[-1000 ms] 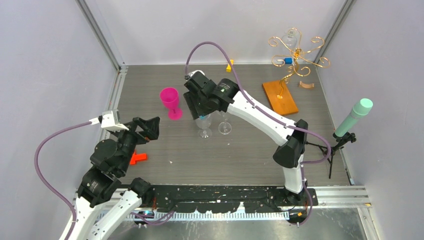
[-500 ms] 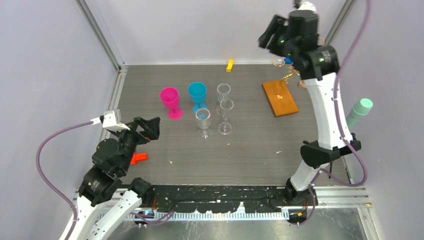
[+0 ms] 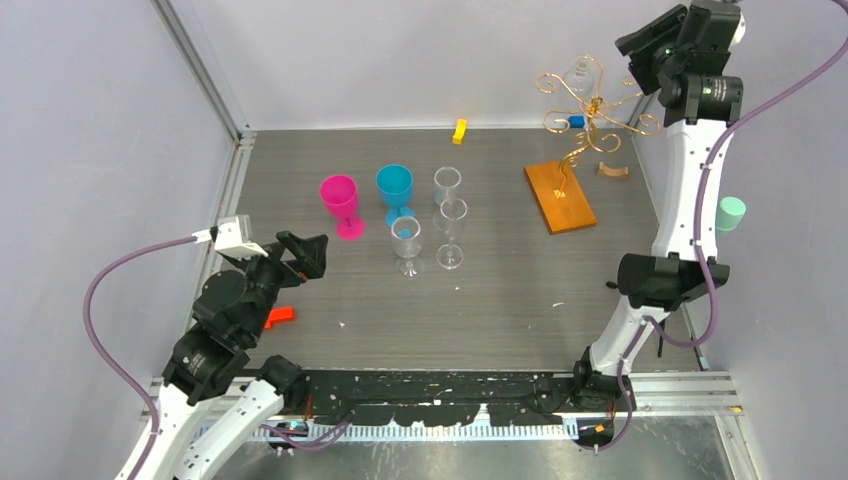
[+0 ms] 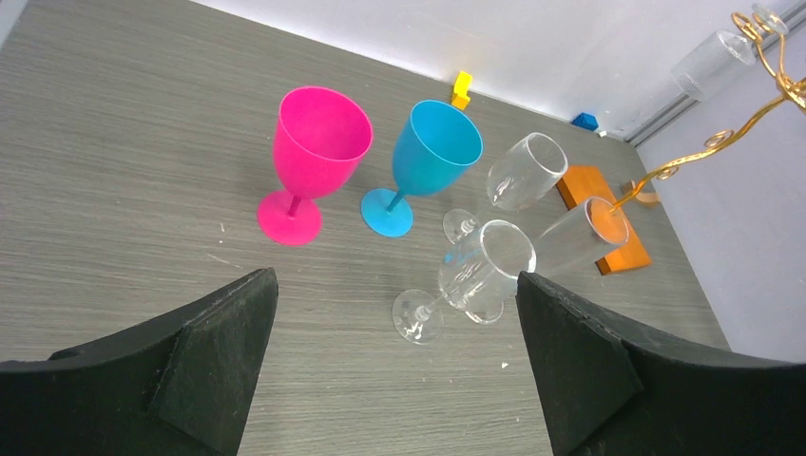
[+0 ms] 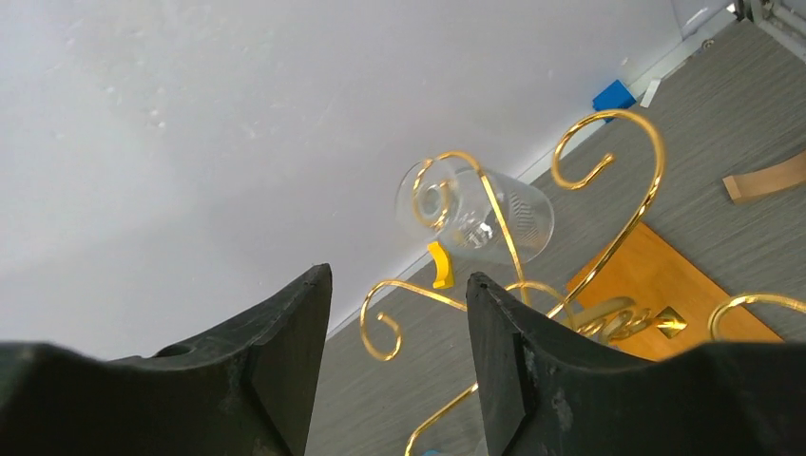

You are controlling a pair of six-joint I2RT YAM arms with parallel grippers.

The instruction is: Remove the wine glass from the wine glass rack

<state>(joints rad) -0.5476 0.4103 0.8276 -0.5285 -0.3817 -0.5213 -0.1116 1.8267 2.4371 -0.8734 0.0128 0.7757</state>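
right gripper (image 5: 395,275) open, empty, just beside rack (image 5: 618,228) top. glass (image 5: 485,218) hangs on a back spiral arm. risk: fingers snag the wire, tipping the rack or knocking the glass off.

Six stemmed vessels were counted. Three clear glasses (image 3: 405,240), one pink goblet (image 3: 340,205) and one blue goblet (image 3: 394,190) stood near the middle of the table (image 3: 500,290). One wine glass (image 3: 580,75) hung on the single wine glass rack (image 3: 560,197) at one o'clock. There were three small blocks: one yellow block (image 3: 459,131) at twelve o'clock, one blue block (image 3: 575,121) at one, and one orange-red block (image 3: 280,316) at eight. One tan curved piece (image 3: 612,170) lay at two o'clock, and one mint-green cylinder (image 3: 731,213) stood at three.
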